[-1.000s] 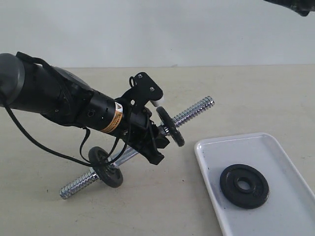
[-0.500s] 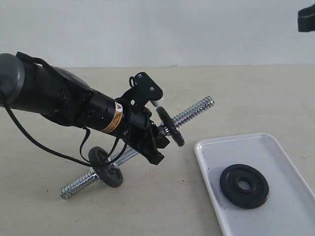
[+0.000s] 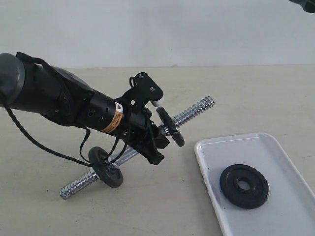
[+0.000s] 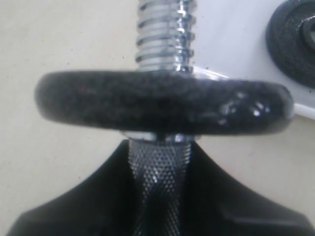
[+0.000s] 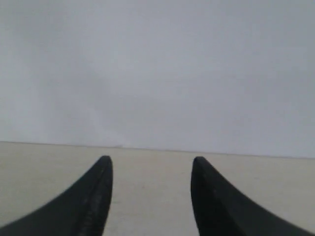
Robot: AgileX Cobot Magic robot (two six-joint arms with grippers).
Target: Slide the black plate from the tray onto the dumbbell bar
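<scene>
Chrome dumbbell bar (image 3: 189,112) is held at its knurled middle by the left gripper (image 3: 156,141), closed around it, with one threaded end tilted up toward the tray (image 3: 275,147), probably to receive the black plate (image 3: 228,184) lying flat there, while the right gripper (image 5: 150,163) hangs spread and empty.

A robot lab bench, by the look of it. A plain beige tabletop (image 3: 246,93) runs back to a blank white wall (image 3: 157,29). To the left of a glossy white tray (image 3: 288,162), a black robot arm (image 3: 54,98) trailing loose cables carries an orange warning label (image 3: 112,122).
</scene>
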